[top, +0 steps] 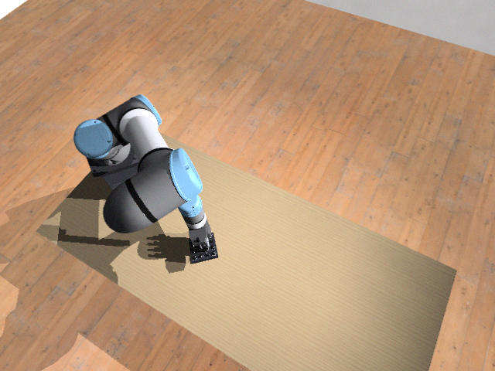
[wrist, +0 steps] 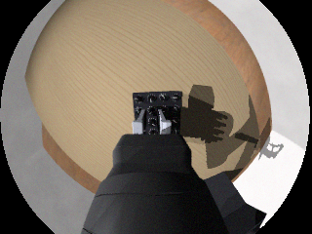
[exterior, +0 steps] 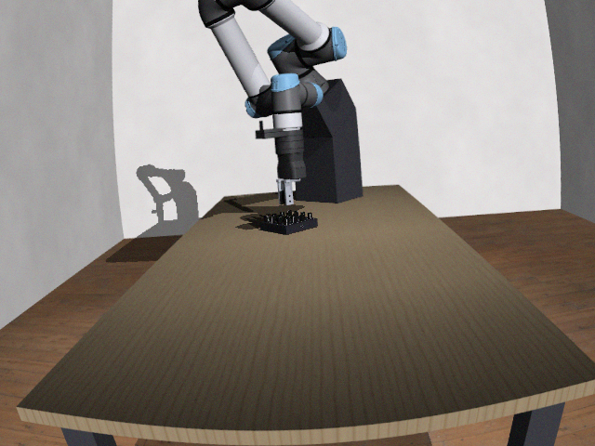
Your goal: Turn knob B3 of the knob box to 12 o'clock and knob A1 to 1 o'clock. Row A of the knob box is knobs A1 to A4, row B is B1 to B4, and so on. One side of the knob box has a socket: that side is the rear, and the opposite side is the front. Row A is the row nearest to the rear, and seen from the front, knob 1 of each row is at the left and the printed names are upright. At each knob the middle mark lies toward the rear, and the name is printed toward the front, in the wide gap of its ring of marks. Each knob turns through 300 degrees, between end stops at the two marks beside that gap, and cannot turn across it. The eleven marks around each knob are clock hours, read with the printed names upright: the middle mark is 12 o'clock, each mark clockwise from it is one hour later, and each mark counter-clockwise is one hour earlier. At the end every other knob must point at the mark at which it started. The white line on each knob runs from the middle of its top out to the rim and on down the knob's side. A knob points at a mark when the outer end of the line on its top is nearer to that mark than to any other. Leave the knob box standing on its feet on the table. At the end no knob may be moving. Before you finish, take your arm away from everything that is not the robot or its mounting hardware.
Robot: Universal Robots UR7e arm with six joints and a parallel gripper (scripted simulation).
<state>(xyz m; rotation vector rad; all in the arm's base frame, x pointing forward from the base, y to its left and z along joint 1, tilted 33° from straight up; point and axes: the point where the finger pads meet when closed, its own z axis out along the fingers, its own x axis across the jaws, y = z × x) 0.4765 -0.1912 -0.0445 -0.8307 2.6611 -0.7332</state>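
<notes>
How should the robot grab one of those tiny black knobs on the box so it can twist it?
Best from straight above, pinching the knob's round sides with one finger on each side. The little black knobs stand upright on the flat black knob box, packed close, so a sideways approach would likely bump neighbours. The grey two-finger gripper already hangs open, pointing down over the box.

A long wooden table (exterior: 307,307) with dark legs (exterior: 533,425) stands on a plank floor (top: 299,79). A dark pedestal (exterior: 336,144) rises at its far end, before a white wall (exterior: 456,96).
</notes>
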